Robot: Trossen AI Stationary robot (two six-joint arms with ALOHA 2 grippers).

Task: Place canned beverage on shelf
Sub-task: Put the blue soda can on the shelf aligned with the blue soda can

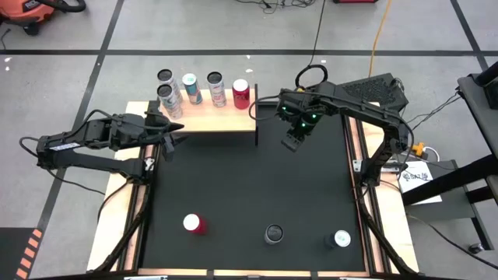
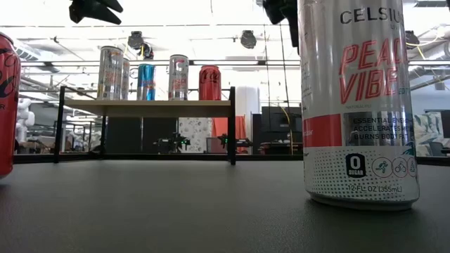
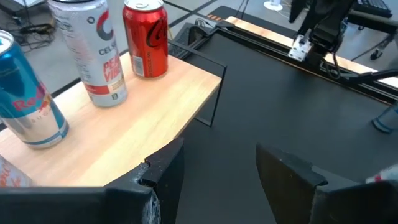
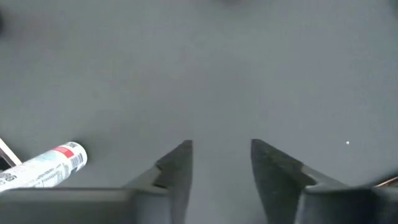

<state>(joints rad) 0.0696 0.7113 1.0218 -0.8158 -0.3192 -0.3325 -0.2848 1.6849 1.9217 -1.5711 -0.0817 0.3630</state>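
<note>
Along the table's near edge stand three cans, well apart: a red cylindrical metal can (image 1: 193, 224) toward the near left, a dark-topped can (image 1: 274, 233) at the middle, and a white-and-red Celsius can (image 1: 341, 239) toward the near right corner. All three rest upright on the black table top (image 1: 233, 179). At mid-table, toward the far right, the right gripper (image 1: 293, 142) hangs above bare black surface, its two dark fingers (image 4: 177, 163) parted with a gap and nothing between them. By the left edge, the left gripper (image 1: 170, 144) hovers at the front edge of the shelf; its fingers (image 3: 163, 171) show a gap, also with nothing held. Along the far edge sits the pale natural-wood shelf on thin black legs (image 1: 210, 118). It carries five upright cans: two silver cans (image 1: 166, 85) at its left end, one behind the other, then a blue can (image 1: 191, 88), a white Celsius can (image 1: 216, 87), and a red can (image 1: 241, 93) at its right end.
</note>
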